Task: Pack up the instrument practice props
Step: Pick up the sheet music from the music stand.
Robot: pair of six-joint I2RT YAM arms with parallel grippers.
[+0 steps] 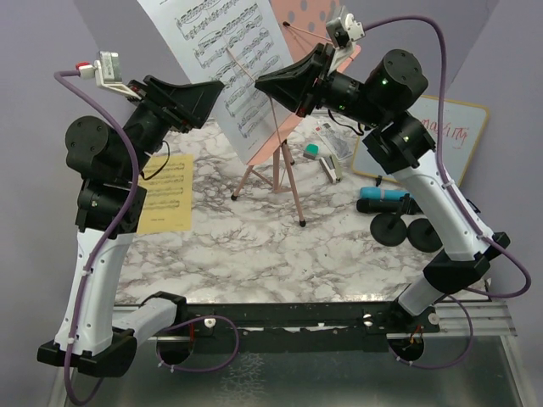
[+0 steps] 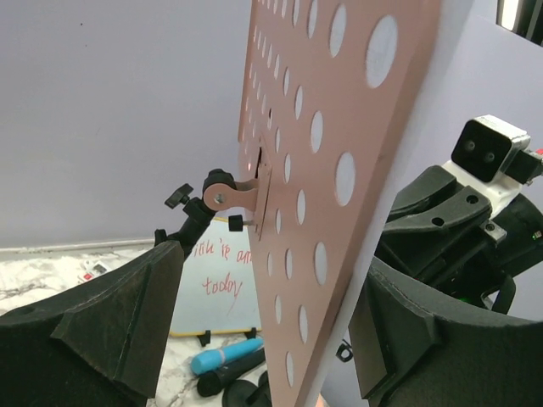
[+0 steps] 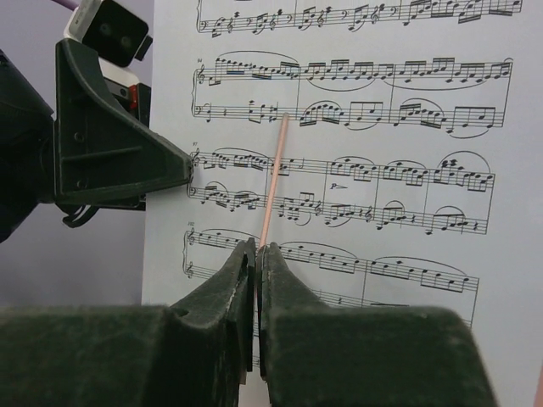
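At the back of the tabletop, the pink music rack stands on its tripod legs with a page of sheet music resting on its face. The right end effector is pinched together on the thin pink rod that lies across the page. The left end effector is spread apart, one finger on each side of the rack's edge and gripping nothing; from the right wrist view its tip sits at the page's left border.

The step in hand looks like freeing the page so the rack can be cleared and packed. The next move probably calls for swinging the rod off the paper. The left side then has to close on the edge, either to steady the rack or to draw the sheet away.

The rack is tall on thin legs, so a sideways pull could tip it. To the right, a blue microphone, a black microphone and two round bases crowd the tabletop, with a whiteboard behind them. A yellow page lies flat on the left. The most room is at the front, between the legs and the arm bases.
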